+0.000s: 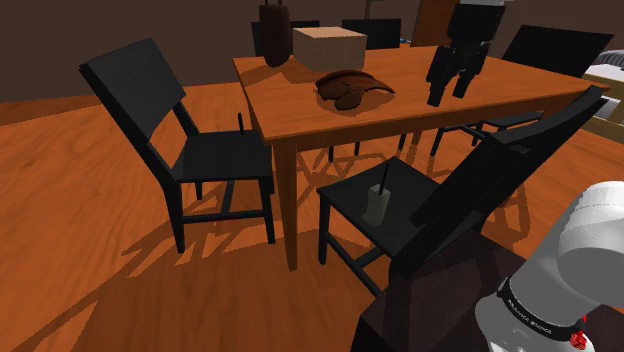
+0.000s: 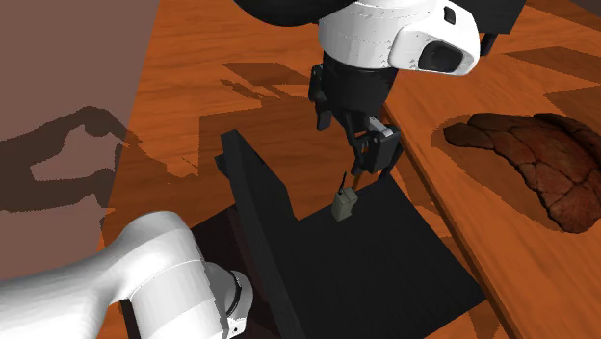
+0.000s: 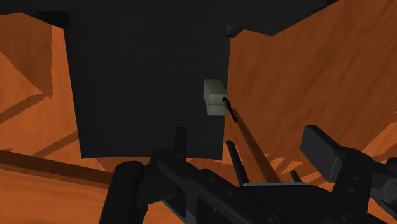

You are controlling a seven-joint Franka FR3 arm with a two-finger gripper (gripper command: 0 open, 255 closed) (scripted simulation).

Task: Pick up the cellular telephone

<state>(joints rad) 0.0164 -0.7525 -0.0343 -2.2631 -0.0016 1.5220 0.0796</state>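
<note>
You hold nothing yet: your tool (image 2: 372, 164) hangs open above the phone (image 2: 344, 206) standing on the chair seat (image 2: 385, 260), so lowering and gripping remain.

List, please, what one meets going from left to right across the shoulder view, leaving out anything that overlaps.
black chair → pale box on the table → grey cellular telephone on a chair seat → black gripper → white arm

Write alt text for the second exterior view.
A small grey cellular telephone with a thin antenna stands on a black chair seat, with the black gripper open above it. At the view's right, a wooden table holds a brown ridged object.
</note>
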